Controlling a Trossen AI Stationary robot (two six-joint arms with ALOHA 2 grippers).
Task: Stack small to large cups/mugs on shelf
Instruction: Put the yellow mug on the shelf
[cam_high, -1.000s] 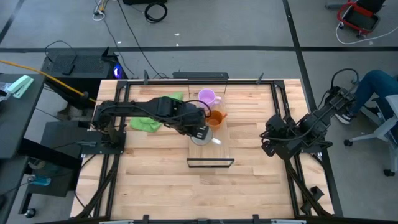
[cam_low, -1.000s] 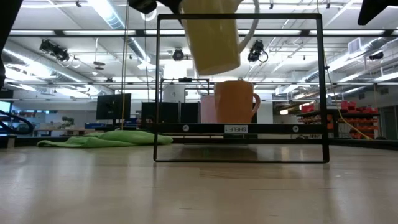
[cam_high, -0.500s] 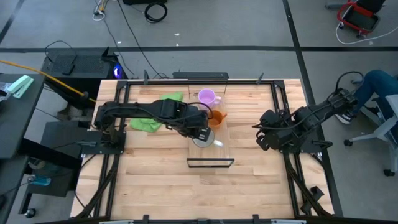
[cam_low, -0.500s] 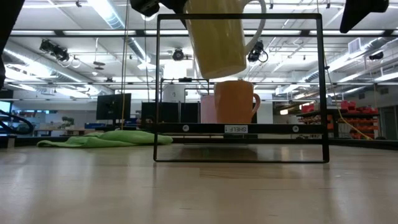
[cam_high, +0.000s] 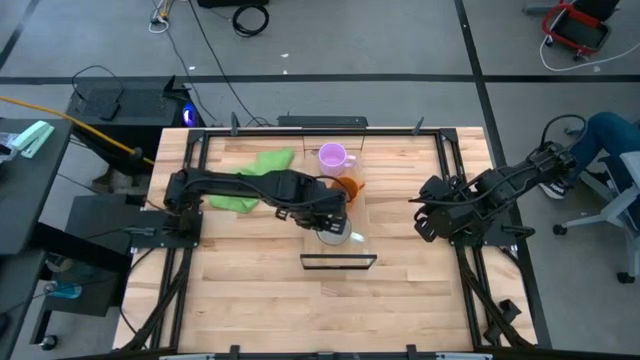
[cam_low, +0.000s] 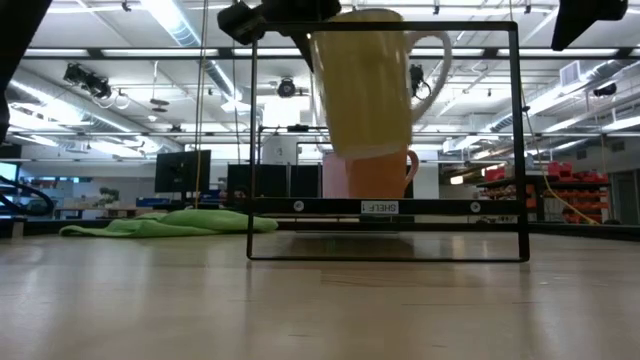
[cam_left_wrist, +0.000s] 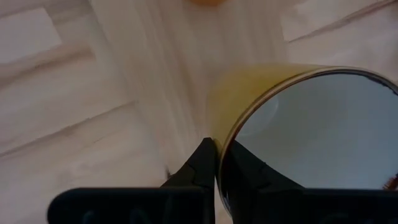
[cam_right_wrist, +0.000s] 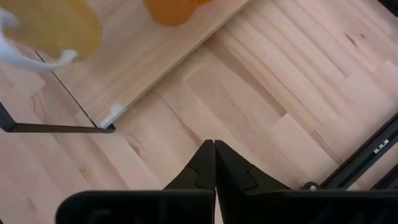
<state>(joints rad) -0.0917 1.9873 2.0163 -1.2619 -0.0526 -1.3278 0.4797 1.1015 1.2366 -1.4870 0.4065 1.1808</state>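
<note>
The yellow mug (cam_low: 365, 85) hangs in the air over the near half of the shelf (cam_high: 345, 252), held by my left gripper (cam_high: 333, 228). Its handle (cam_low: 440, 60) points toward the table's right. The orange mug (cam_high: 347, 188) stands upright on the shelf's middle, and the light purple mug (cam_high: 333, 156) stands on the far end. In the low view the orange mug (cam_low: 385, 175) shows behind the yellow one. My right gripper (cam_high: 422, 215) waits shut above the table's right side, holding nothing. My left gripper pinches the yellow mug's rim (cam_left_wrist: 231, 127), with one finger (cam_left_wrist: 202, 158) outside the wall and the other inside the hollow. The fingers come from above, pointing steeply down. The mug hangs below them, open end up and slightly tilted, clear of the shelf.
A green cloth (cam_high: 245, 180) lies on the table's far left part. The shelf's thin black frame (cam_low: 385, 140) stands upright at its near end. A seated person (cam_high: 610, 135) is beyond the table's right edge. Bare wood lies near the front edge.
My left gripper has come down and toward the table's near edge with the yellow mug, which now hangs lower, in front of the orange mug. My right arm has swung a little toward the shelf, its gripper still shut.
</note>
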